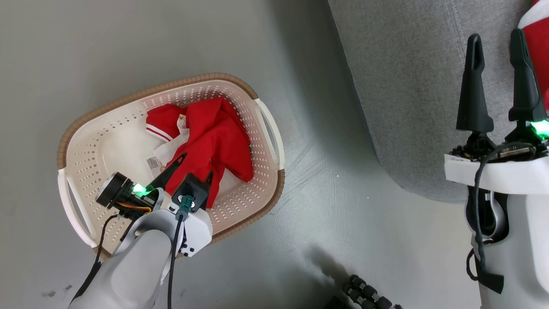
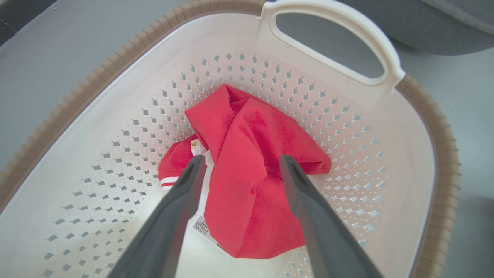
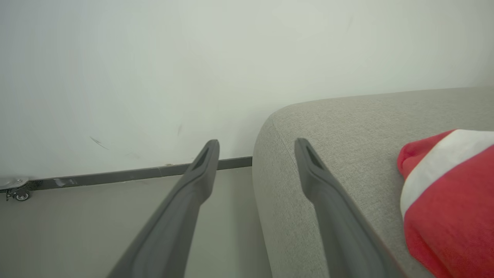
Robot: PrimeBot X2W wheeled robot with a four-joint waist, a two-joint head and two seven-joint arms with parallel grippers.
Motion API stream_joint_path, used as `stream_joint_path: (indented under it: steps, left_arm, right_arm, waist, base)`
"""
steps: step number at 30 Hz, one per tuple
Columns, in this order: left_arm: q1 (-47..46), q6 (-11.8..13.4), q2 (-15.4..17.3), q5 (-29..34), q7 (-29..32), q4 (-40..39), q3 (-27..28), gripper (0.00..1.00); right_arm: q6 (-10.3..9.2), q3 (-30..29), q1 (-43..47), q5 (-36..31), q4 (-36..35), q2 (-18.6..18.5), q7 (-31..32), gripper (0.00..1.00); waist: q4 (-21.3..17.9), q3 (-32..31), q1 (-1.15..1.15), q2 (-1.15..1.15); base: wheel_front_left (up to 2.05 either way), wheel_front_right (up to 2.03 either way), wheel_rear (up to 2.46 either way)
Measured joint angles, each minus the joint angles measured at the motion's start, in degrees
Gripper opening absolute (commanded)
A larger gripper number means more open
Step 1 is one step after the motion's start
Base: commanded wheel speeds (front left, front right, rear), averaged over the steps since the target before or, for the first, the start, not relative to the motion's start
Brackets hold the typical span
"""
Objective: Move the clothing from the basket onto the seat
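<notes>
Down on the smooth grey floor [image 1: 128, 43], red clothing [image 1: 214, 137] lies crumpled inside the basket [image 1: 107, 141], the left claw [image 1: 197, 165] spread wide over it, while right of the basket the right claw [image 1: 495, 36] hangs wide and empty over the grey seat [image 1: 407, 86], beside another red garment [image 1: 538, 38].

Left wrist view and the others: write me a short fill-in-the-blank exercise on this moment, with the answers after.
The left hand, over the red garment in the laundry basket, is ____, not shut.
The basket's rim band is ____.
The right hand, by the grey seat, holds ____.
Answers: open; brown; nothing.
</notes>
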Motion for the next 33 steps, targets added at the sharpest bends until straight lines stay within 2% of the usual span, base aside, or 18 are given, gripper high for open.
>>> stream_joint_path:
  steps: [7,26,33]
  left_arm:
    - [-0.8,0.3,0.0,0.5,0.0,2.4,-0.2,1.0]
    - [-4.6,4.3,-0.7,1.8,-0.3,6.6,-0.1,1.0]
    - [-6.1,4.8,-1.0,2.2,0.2,8.3,-0.2,1.0]
  right_arm:
    - [-0.01,0.5,-1.7,0.0,0.9,0.0,-0.2,1.0]
    - [-0.01,1.4,-5.6,0.3,0.5,0.0,-0.2,1.0]
    - [0.0,1.4,-6.1,0.4,0.5,0.0,-0.2,1.0]
  waist:
    - [-0.1,1.4,0.0,0.0]
    - [-0.9,5.5,0.0,0.0]
    - [-1.0,6.8,0.0,0.0]
  base:
    - [0.0,0.0,0.0]
    - [0.0,0.0,0.0]
    - [0.0,0.0,0.0]
